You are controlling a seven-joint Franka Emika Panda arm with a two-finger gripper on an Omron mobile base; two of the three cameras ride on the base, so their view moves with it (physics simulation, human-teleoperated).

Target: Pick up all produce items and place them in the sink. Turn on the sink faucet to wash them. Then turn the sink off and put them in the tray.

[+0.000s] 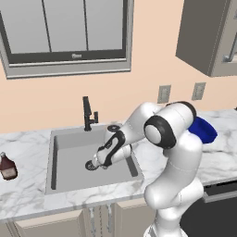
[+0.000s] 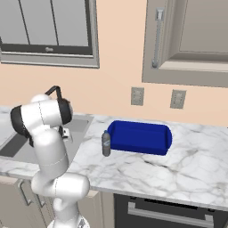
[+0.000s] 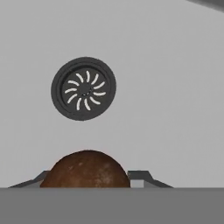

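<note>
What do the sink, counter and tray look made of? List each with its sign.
Sink: matte grey, maybe metal or composite; flat, no glare.
Counter: white marble look; grey veining.
Tray: glossy deep blue, probably plastic; rounded corners.

A home kitchen; marble counter (image 2: 178, 169) with a sink (image 1: 69, 152) and faucet (image 1: 87, 113); wall cabinets (image 2: 191, 40); window (image 1: 65, 32); oven (image 2: 169, 211) below.
</note>
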